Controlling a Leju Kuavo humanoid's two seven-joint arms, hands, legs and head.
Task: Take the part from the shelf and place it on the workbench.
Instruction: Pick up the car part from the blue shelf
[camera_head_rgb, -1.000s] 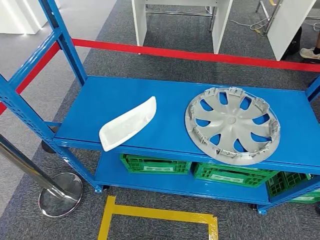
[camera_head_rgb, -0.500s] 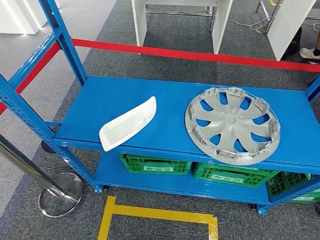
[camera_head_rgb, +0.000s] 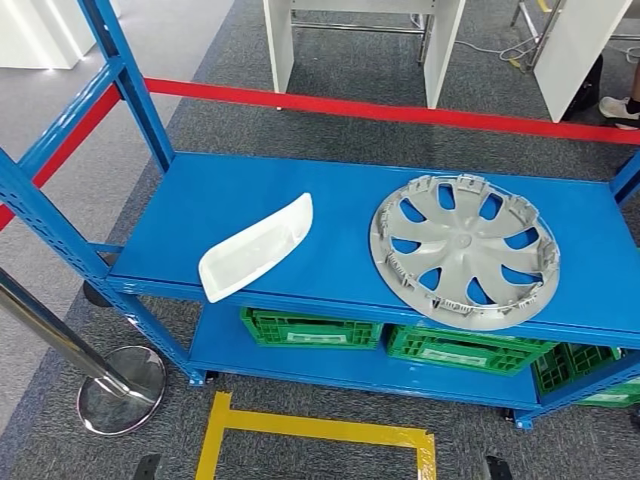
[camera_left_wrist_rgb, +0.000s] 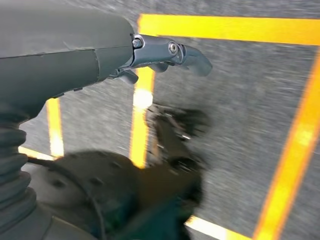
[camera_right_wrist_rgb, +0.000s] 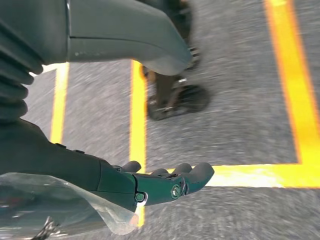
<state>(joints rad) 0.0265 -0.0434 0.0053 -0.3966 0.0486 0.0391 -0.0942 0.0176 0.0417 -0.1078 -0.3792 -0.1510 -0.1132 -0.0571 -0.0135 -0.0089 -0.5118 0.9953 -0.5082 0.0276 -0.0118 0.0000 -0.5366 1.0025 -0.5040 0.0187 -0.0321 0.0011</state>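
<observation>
While both arms hang low, the head view shows the white part (camera_head_rgb: 255, 248) lying at the front edge of the blue shelf (camera_head_rgb: 226, 190), with a grey hubcap (camera_head_rgb: 465, 250) well apart from it. Neither robot hand is near it. The reach should probably come up and forward, closing across the part's narrow width. By the left wrist view, the left robot hand (camera_left_wrist_rgb: 166, 55) has fingers extended, holding nothing, above yellow floor tape (camera_left_wrist_rgb: 139, 100). By the right wrist view, the right robot hand (camera_right_wrist_rgb: 162, 182) is likewise open, empty, far below the part.

White part (camera_head_rgb: 255, 248), grey hubcap (camera_head_rgb: 464, 249), blue shelf (camera_head_rgb: 340, 215)
</observation>
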